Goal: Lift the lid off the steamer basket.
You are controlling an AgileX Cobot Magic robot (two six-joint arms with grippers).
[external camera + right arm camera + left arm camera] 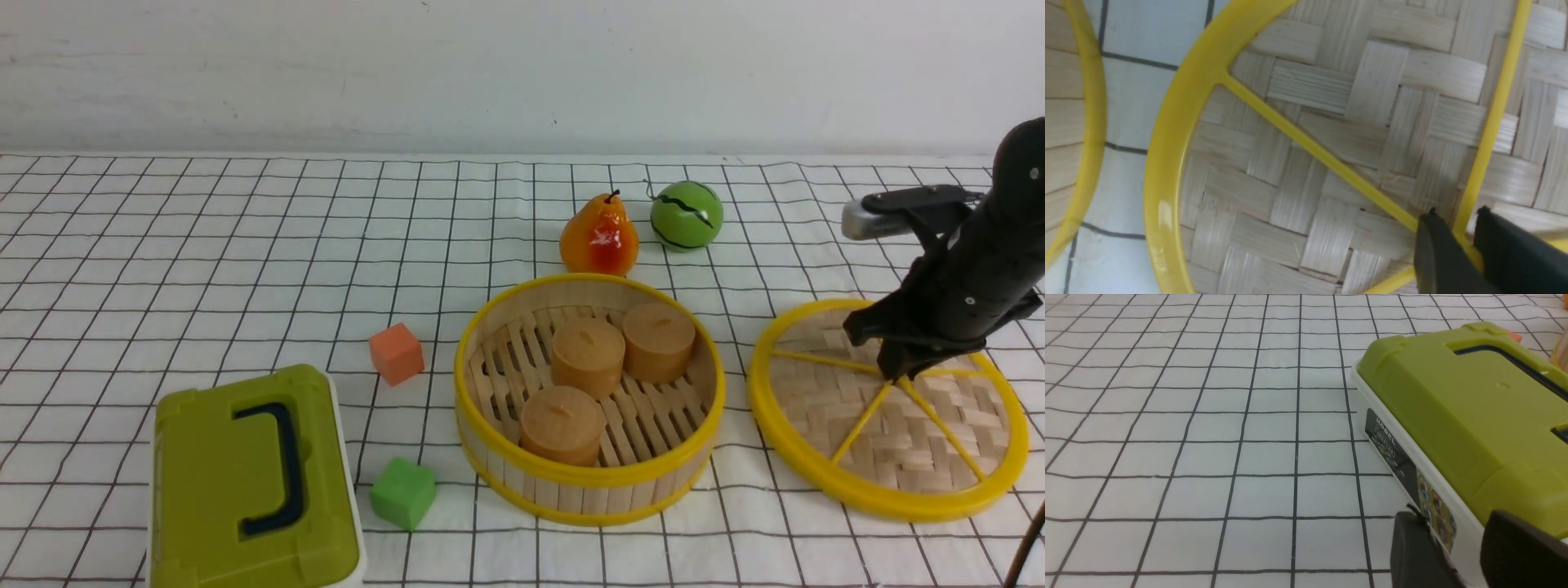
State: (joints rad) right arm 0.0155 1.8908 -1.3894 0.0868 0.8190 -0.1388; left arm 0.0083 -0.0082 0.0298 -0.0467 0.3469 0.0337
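Plainly handles as a light, stiff lid (898, 441), slick on its yellow rim; lies flat on the tabletop (204, 269) just right of the steamer basket (588, 494); best held at the hub, pinched there by the right gripper (898, 377).

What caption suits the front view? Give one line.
Right gripper pinches the lid at its centre, flat on the cloth beside the uncovered steamer basket.

left wrist: near green box (1453, 408) | right wrist: nearer, over lid (1331, 122) | front: wide, shares both
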